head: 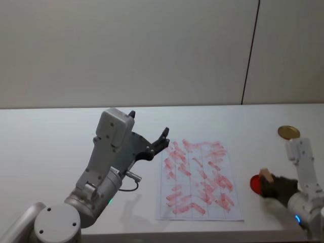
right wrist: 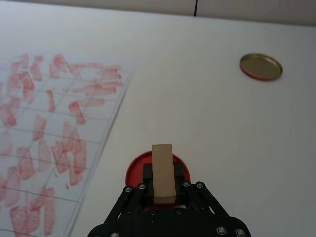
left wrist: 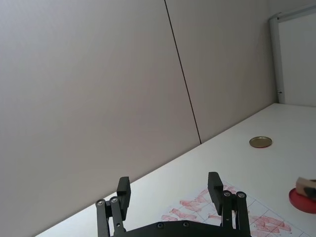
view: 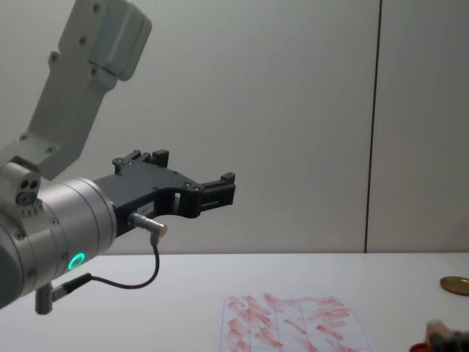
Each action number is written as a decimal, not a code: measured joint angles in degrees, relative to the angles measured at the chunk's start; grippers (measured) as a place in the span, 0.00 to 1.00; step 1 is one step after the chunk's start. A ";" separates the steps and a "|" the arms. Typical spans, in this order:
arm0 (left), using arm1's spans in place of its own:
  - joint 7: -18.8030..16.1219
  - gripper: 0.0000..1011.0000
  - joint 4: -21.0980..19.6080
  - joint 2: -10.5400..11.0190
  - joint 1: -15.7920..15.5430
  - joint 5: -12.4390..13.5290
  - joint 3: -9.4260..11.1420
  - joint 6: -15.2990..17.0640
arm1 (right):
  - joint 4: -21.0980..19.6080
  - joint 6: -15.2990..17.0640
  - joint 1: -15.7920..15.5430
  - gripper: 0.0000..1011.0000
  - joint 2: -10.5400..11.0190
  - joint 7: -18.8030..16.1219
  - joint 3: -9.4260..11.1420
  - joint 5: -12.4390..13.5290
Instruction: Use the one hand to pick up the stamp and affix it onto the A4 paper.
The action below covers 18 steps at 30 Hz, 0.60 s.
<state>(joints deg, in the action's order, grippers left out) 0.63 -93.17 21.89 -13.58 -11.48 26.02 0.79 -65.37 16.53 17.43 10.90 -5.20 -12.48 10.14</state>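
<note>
Two grippers are recorded, and one of them is at work. The right gripper (right wrist: 163,190) is found at the lower right of the head view, to the right of the A4 paper (head: 200,174) and clear of it. Its fingers (right wrist: 147,175) are pressed against two opposite sides of the stamp (right wrist: 162,168), which is pinched at the end nearer the wrist, so that the other end is left free for printing. The stamp is held over the round red ink pad (head: 254,183); whether its free end is touching the pad cannot be told. This placement is judged to serve inking before a print is made. The paper is already covered with many slanted red marks.

A golden lid (head: 288,132) is noted on the table (head: 50,131) beyond the pad and well apart from it, presumably set aside so that the pad is left open.

The left gripper (left wrist: 169,183) is held raised at the left centre of the head view, near the paper's upper left corner, with fingers spread and nothing between them. It is judged idle, since only one hand is called for.
</note>
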 joint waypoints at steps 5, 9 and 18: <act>0.00 0.98 0.00 0.00 0.00 0.00 0.00 0.00 | -5.56 0.39 -1.17 0.22 0.31 0.15 -0.06 -0.26; 0.00 0.98 0.00 0.00 0.00 0.00 0.00 0.00 | -8.99 0.84 -2.02 0.22 0.39 -0.16 -0.39 -0.64; 0.00 0.98 0.00 0.00 0.00 0.00 0.00 0.00 | -15.14 2.60 -4.07 0.22 0.11 -2.35 -2.02 -1.93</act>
<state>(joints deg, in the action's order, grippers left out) 0.63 -93.18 21.89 -13.59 -11.48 26.03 0.80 -80.52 19.13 13.36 11.01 -7.55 -14.50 8.21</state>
